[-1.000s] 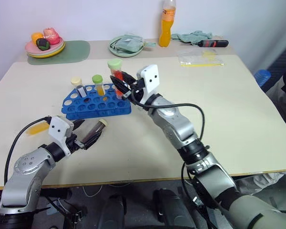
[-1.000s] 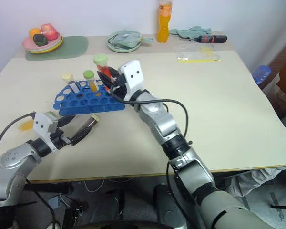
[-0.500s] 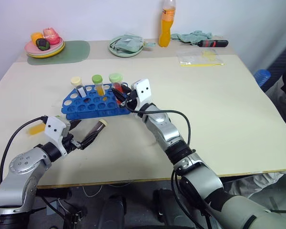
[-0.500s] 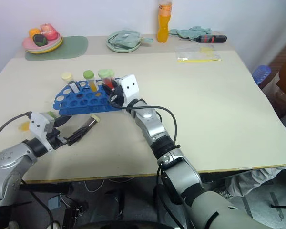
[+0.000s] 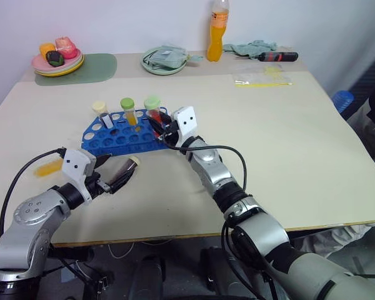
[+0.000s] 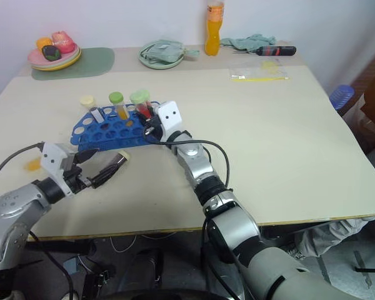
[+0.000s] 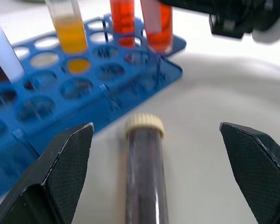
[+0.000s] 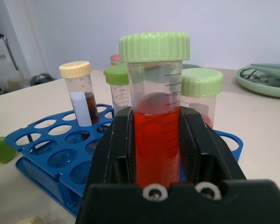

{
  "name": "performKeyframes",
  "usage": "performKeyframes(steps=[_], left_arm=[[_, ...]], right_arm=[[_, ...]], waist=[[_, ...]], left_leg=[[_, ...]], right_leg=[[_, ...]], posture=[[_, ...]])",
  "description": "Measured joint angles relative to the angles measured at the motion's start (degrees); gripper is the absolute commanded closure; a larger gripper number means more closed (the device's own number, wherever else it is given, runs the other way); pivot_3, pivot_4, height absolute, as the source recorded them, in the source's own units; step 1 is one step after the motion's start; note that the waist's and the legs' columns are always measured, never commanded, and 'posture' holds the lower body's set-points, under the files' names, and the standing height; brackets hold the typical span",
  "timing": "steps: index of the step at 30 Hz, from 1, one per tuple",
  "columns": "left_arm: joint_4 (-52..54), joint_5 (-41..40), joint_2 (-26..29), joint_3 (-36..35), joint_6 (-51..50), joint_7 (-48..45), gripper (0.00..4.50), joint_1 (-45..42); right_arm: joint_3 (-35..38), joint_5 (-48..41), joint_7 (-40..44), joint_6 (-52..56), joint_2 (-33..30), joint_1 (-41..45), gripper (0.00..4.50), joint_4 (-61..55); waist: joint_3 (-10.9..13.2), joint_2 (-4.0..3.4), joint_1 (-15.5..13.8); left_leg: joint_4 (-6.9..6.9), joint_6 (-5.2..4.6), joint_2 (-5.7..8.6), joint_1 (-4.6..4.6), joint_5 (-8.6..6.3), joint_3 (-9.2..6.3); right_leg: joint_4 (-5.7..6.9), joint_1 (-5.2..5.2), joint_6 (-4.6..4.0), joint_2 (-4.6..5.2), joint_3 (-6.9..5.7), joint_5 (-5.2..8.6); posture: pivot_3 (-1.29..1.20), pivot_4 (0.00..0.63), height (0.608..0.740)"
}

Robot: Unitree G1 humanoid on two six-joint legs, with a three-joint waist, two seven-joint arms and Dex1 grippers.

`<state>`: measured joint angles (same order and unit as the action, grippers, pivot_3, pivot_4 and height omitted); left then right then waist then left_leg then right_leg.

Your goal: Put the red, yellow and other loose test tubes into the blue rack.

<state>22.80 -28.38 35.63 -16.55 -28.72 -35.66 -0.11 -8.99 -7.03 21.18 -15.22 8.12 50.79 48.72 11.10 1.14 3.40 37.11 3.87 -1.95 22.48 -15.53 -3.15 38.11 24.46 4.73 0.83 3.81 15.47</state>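
Right wrist view: the right gripper is clamping a red-filled tube with a green cap, standing upright at the blue rack's 3 o'clock end. Left wrist view: the left gripper is standing fully spread, its fingers flanking, without touching, a dark tube with a cream cap lying on the table just beside the rack's near edge, at 6 o'clock. A yellow tube and a cream-capped tube are standing in the rack.
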Motion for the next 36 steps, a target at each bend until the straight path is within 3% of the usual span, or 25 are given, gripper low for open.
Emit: performKeyframes(steps=[6,9,13,18,20,25,29,36], left_arm=[[0.9,-1.5,-1.0,0.8,-4.9,3.0,0.00,-2.6],[0.7,-0.9,1.9,2.1,-7.0,2.8,0.00,-3.9],[2.3,-2.8,5.9,1.1,-15.2,4.1,0.00,-5.1],[7.3,-5.3,17.7,1.6,-33.2,6.3,0.00,-14.0],[7.4,-7.8,19.9,2.5,-42.3,6.0,0.00,-17.9],[4.3,-13.2,29.4,13.1,-61.8,3.4,0.00,-30.0],[-2.2,-14.7,27.5,20.7,-63.3,4.9,0.00,-38.0],[-11.3,-20.1,25.4,29.7,-63.3,9.9,0.00,-42.5]], right_arm=[[1.9,-0.4,1.5,-2.4,0.0,-0.1,0.34,0.9],[0.3,0.8,3.4,-5.0,-0.1,-0.4,0.34,-0.8],[-0.5,0.9,6.0,-2.8,-2.4,-5.2,0.34,-13.0],[-1.4,-3.8,18.9,10.0,-16.4,-12.5,0.34,-34.5],[-1.3,-5.9,22.4,14.9,-20.2,-14.0,0.34,-40.3],[-1.4,-13.9,33.3,27.8,-31.5,-16.2,0.34,-55.0],[-2.1,-15.9,35.5,31.8,-32.0,-16.3,0.34,-58.2],[-7.0,-14.8,35.0,33.6,-31.7,-22.7,0.34,-63.7]], waist=[[0.0,0.00,0.6],[0.0,-0.05,0.8],[0.0,-0.02,0.4],[0.0,0.01,-0.9],[0.1,-0.01,-0.6],[0.1,-0.05,0.4],[0.1,-0.01,0.7],[0.1,0.01,0.2]], left_leg=[[-0.02,0.00,-0.01,-0.01,0.00,-0.02],[-0.05,0.00,-0.02,-0.05,0.00,-0.03],[-0.02,0.01,0.01,0.01,0.00,-0.09],[0.04,0.05,0.15,0.02,0.02,-0.13],[0.01,0.05,0.10,-0.04,0.02,-0.13],[-0.05,0.03,0.05,-0.08,0.02,-0.23],[0.00,0.03,0.04,-0.10,0.02,-0.24],[0.15,0.05,0.09,0.10,0.03,-0.19]], right_leg=[[0.01,0.00,0.00,0.00,0.01,0.00],[0.03,0.01,0.00,-0.06,0.02,0.00],[0.01,-0.01,0.00,0.02,0.00,0.00],[-0.06,-0.13,0.05,0.14,-0.08,0.01],[-0.02,-0.12,0.05,0.04,-0.07,0.01],[0.00,-0.12,0.01,-0.11,-0.07,0.03],[0.06,-0.11,0.00,-0.16,-0.06,0.03],[0.02,-0.01,0.01,-0.03,-0.06,0.05]], posture=[[0.00,0.150,0.740],[0.00,0.150,0.740],[0.00,0.150,0.740],[0.00,0.150,0.740],[0.00,0.150,0.740],[0.00,0.150,0.740],[0.00,0.150,0.740],[0.00,0.150,0.740]])
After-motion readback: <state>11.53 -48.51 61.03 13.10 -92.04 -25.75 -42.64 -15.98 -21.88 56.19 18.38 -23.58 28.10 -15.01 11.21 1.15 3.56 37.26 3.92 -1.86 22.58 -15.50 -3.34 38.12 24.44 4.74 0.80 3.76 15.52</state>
